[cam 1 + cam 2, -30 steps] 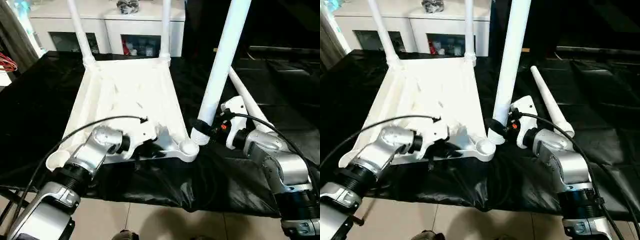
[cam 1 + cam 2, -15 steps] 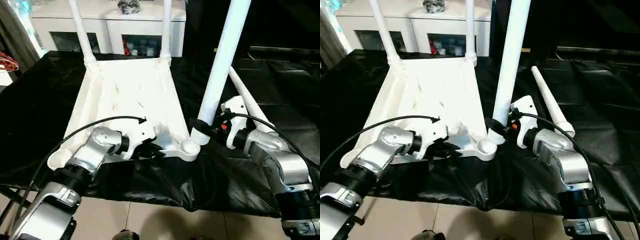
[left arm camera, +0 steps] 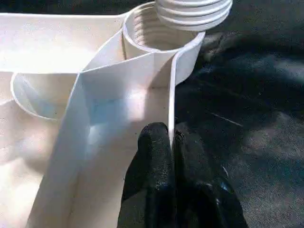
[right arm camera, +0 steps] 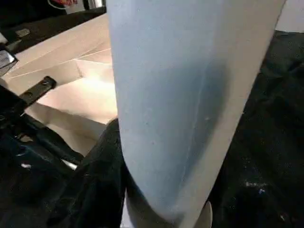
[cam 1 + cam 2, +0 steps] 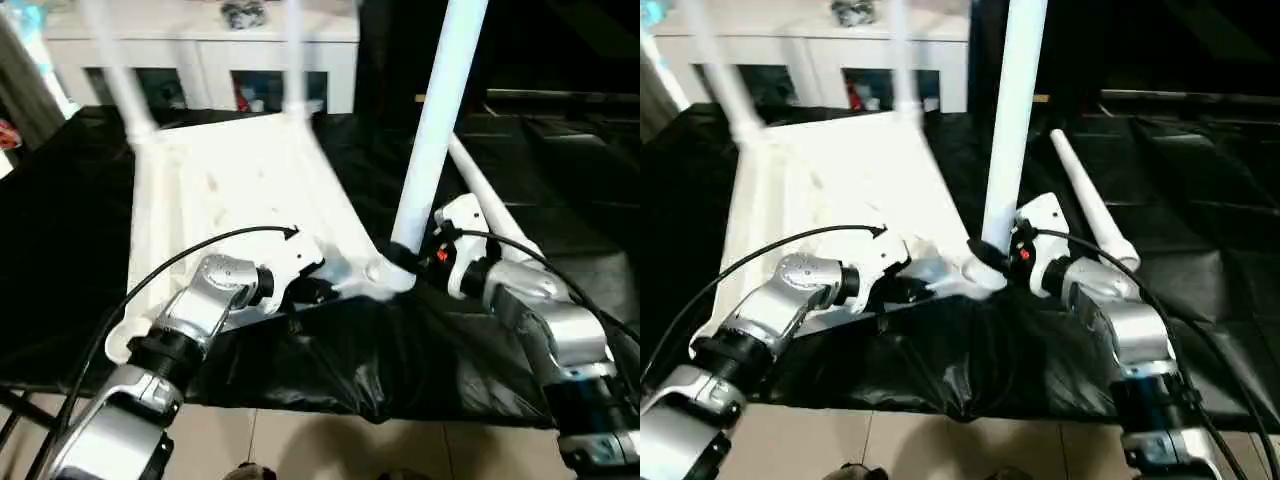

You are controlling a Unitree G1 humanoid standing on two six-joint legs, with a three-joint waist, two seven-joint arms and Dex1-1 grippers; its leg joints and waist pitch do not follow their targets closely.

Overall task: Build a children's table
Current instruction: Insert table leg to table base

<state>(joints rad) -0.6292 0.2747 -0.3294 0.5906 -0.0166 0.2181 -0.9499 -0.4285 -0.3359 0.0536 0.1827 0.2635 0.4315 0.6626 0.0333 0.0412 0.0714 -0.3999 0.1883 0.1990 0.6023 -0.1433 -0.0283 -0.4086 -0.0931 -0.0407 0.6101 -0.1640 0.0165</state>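
The children's table lies upside down on a black cloth: its white ribbed top [image 5: 230, 190] faces up, with two legs [image 5: 293, 60] standing in the far corner sockets. My left gripper [image 3: 172, 135] is shut on the thin near rim [image 3: 171, 95] of the top, close to the near right corner socket [image 3: 156, 31]. My right gripper [image 5: 403, 256] is shut on a third white leg [image 5: 435, 120], held nearly upright. Its threaded lower end [image 3: 194, 12] sits right at that socket. Another white leg [image 5: 1085, 200] lies loose on the cloth behind my right arm.
A white cabinet [image 5: 200, 40] with glass doors stands behind the work surface. The black cloth [image 5: 330, 370] hangs over the near edge above a tiled floor [image 5: 300, 440]. A black cable [image 5: 200, 250] arcs over my left forearm.
My left gripper has stayed shut on the rim. The table top has swung, its far end going left and its near right socket moving in under the held leg's threaded end.
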